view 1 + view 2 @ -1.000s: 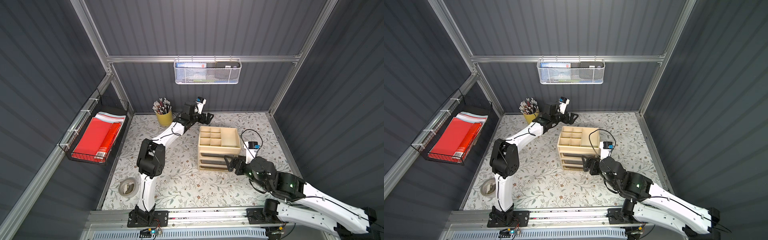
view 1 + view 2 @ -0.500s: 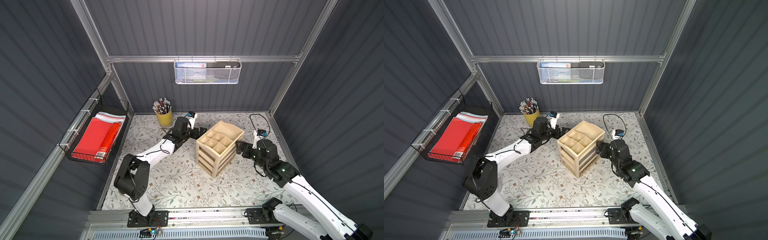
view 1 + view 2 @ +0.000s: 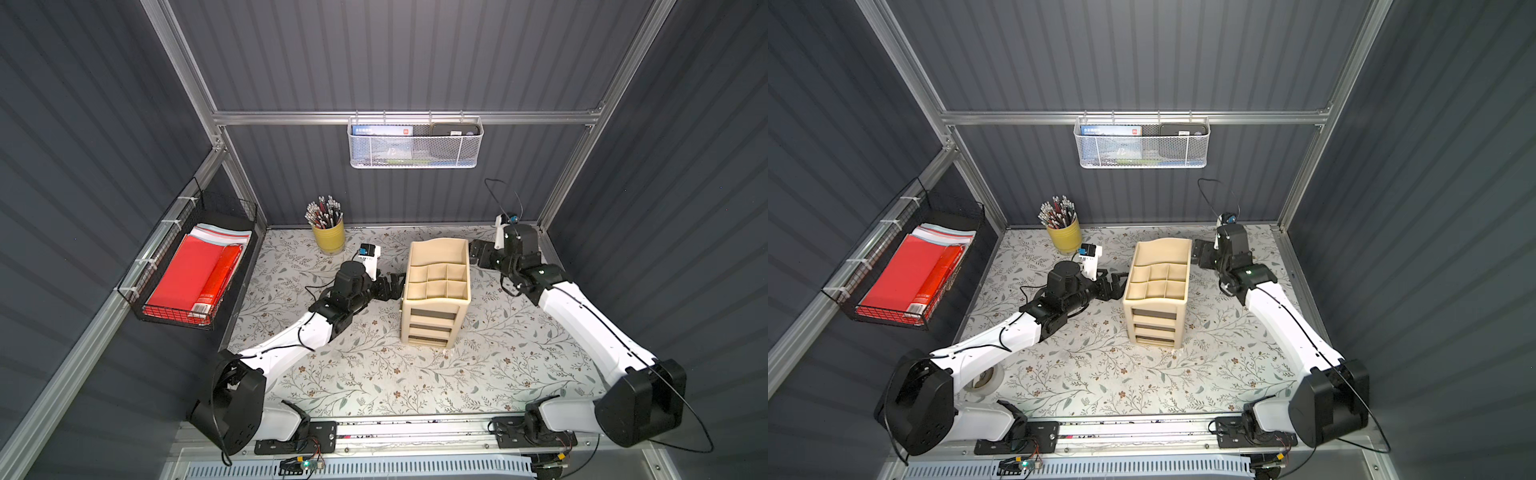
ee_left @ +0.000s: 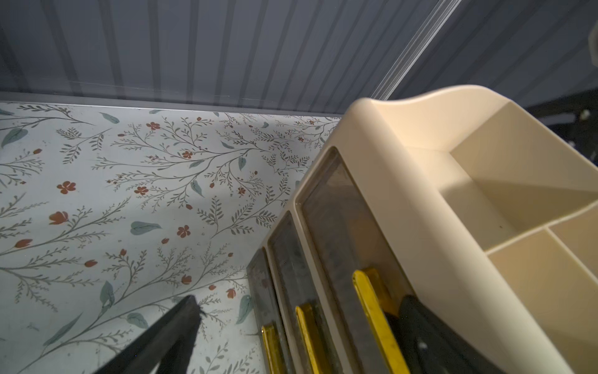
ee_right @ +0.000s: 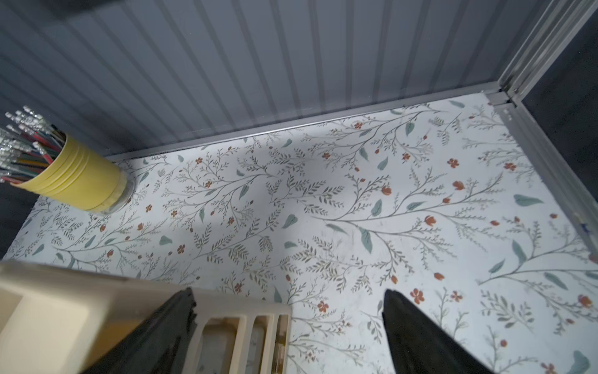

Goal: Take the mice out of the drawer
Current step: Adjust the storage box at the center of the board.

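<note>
A cream drawer organizer [image 3: 436, 316] [image 3: 1156, 320] stands mid-table. Its three smoky drawer fronts with gold handles [image 4: 372, 307] are shut and face my left gripper [image 4: 301, 323]. That gripper is open: one finger [image 4: 181, 323] hangs over the floral mat and the other sits by the top drawer's handle. In both top views the left gripper [image 3: 395, 284] [image 3: 1117, 282] is at the organizer's left side. My right gripper [image 5: 288, 293] [image 3: 478, 253] is open at the organizer's back right corner. One of its fingers [image 5: 181, 311] is over the cream edge [image 5: 48, 307]. The mice are hidden.
A yellow cup of pencils [image 3: 328, 237] [image 5: 77, 181] stands at the back left. A white mesh basket [image 3: 415, 143] hangs on the back wall and a black wire basket with red folders [image 3: 195, 270] on the left wall. A tape roll [image 3: 984, 380] lies under the left arm.
The organizer has turned from a slanted stand to square with the table. My left gripper has come to its left side, my right gripper to its back right corner. Both stayed open.
</note>
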Tool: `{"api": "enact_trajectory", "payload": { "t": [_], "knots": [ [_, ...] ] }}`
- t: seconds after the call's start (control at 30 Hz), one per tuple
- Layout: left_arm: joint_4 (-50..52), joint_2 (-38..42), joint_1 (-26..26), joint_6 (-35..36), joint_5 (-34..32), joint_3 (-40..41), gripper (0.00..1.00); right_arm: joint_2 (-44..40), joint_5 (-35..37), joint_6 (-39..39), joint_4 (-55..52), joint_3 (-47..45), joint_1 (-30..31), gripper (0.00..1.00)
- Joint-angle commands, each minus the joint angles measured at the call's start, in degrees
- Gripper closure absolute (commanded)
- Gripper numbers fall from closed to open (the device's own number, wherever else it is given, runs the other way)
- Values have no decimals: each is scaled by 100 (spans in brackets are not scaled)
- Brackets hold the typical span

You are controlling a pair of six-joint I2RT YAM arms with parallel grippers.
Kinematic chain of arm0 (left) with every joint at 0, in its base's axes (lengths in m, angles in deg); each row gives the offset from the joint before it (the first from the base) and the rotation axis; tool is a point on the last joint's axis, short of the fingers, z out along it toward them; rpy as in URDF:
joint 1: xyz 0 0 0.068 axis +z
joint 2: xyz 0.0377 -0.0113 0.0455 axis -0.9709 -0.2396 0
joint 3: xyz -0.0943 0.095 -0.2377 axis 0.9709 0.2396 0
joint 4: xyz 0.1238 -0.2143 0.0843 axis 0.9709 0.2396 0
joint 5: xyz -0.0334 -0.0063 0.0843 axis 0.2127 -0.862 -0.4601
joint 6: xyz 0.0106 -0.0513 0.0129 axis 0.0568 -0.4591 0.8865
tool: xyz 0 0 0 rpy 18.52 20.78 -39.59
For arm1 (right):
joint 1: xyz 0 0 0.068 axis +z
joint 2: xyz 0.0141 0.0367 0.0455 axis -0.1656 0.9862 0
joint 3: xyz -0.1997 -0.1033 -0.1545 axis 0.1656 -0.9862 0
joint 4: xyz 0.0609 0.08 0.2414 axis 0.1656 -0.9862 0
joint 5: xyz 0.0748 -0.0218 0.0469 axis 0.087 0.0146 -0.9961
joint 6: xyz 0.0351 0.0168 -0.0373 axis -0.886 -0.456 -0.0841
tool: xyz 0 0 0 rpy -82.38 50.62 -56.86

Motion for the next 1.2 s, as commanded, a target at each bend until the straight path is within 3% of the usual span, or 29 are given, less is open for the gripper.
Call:
{"api": "enact_trajectory", "payload": {
  "t": [0.0, 0.17, 0.3, 0.53, 0.73, 0.9, 1.03, 1.1, 1.17],
  "knots": [
    [306, 360, -137, -3, -276, -99, 1, 133, -251, 361, -375, 757, -240, 4],
    [1155, 250, -130, -186, -1636, -822, 1, 493, -1008, 308, -1149, 1694, -270, 11],
    [1449, 230, -128, -271, -2666, -1096, 1, 279, -1704, 68, -1285, 1533, -109, 16],
    [1772, 187, -120, -317, -3648, -1342, 1, 307, -1479, 42, -1867, 1485, 557, 20],
    [1779, 376, -111, -374, -3700, -1241, 1, 646, -847, 116, -2474, 1887, 841, 39],
    [1769, 419, -111, -407, -3619, -1149, 1, 935, -361, 273, -2818, 2233, 850, 60],
    [1735, 282, -111, -598, -3333, -1106, 1, 1197, -64, 447, -3001, 2531, 850, 80],
    [1687, 192, -111, -687, -3040, -1073, 1, 1327, -65, 574, -3029, 2695, 836, 96],
    [1589, 156, -103, -689, -2666, -1059, 1, 1412, -190, 776, -3002, 2829, 833, 100]
  ]
}}
